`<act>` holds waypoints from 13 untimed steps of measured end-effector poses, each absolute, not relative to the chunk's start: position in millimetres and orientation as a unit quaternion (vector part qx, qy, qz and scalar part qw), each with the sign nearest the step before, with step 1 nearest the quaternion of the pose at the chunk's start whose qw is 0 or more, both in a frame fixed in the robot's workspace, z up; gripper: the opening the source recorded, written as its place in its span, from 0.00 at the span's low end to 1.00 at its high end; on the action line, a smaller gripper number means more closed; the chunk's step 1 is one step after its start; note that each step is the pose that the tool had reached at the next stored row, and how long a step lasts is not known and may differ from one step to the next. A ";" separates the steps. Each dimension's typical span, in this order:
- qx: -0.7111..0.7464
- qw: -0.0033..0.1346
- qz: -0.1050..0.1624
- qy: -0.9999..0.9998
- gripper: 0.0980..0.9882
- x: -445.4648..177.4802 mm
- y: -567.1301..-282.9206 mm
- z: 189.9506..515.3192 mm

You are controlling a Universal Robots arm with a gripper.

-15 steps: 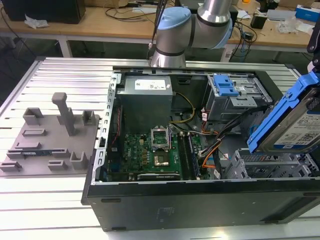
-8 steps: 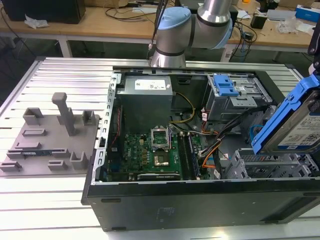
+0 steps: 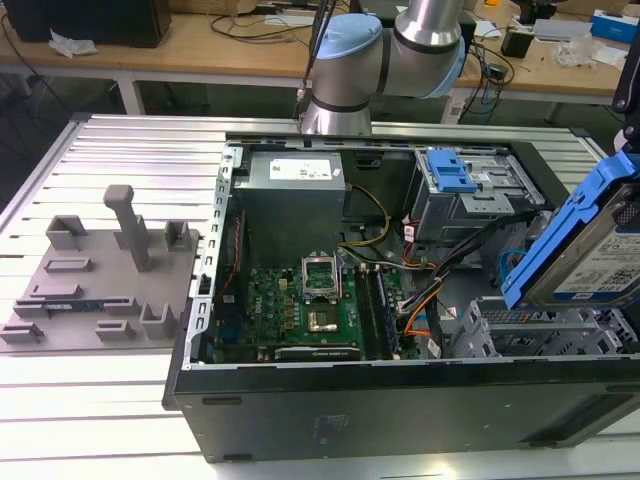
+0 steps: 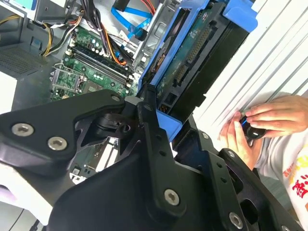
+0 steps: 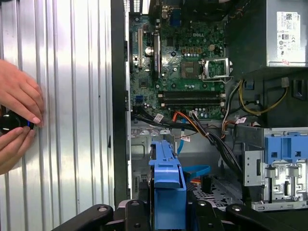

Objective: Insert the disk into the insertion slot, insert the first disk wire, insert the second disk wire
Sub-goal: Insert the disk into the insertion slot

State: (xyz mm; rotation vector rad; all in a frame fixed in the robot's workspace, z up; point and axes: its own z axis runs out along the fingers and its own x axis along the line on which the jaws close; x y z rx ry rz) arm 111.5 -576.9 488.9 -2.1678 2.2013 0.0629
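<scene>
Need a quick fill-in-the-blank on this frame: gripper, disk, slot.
1. The gripper is ___ on the disk.
2. The plastic caddy framing the disk is coloured ___.
3. In the exterior view the disk hangs tilted ___ the insertion slot, not inside it.

Missing words: clamped; blue; above.

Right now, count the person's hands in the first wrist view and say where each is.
2. One hand and a second hand meet over the ribbed metal table, outside the computer case, both on a small dark object.
</scene>
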 end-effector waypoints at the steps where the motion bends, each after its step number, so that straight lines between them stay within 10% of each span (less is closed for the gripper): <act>1: -0.701 0.026 0.020 0.712 0.30 111.2 -576.5 488.9; 13: -0.701 0.025 0.020 0.712 0.30 109.6 -566.9 486.2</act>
